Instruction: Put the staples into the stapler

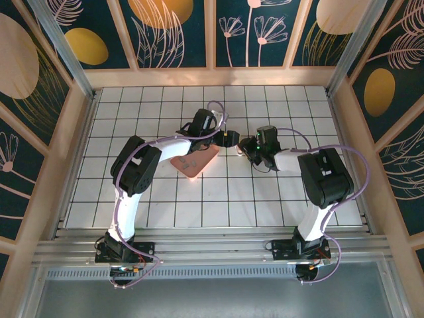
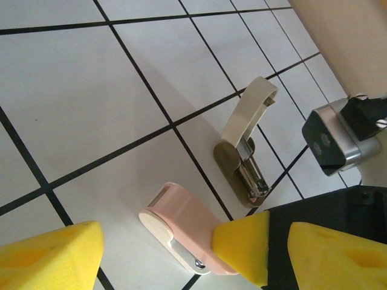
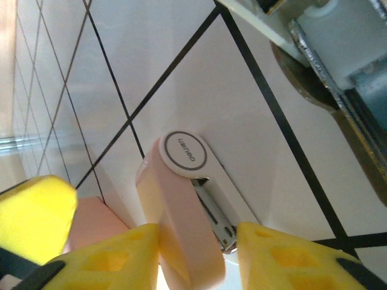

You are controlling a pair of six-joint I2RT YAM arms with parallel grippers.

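Steadying step: the right tool [image 3: 196,244] clamps the pink stapler [image 3: 181,199] on the counter [image 2: 91,90], metal magazine showing. The left tool [image 1: 228,138] hangs open, empty. Tiny staples [image 1: 188,161] lie on the tray [image 1: 207,156]. Next, likely: left fetches a strip.

Layout rundown: everything's bunched around the middle of the desk [image 1: 132,112]. The tray [image 1: 202,165] sits a bit left of centre with the staples [image 1: 189,161] lying in it. Just right of the tray, the stapler [image 3: 181,229] rests on the desk between the fingers of my right gripper [image 3: 199,257], and my left gripper [image 1: 230,137] hangs just behind it. The other stapler [image 2: 245,130] lies close beside the first one, not touching.
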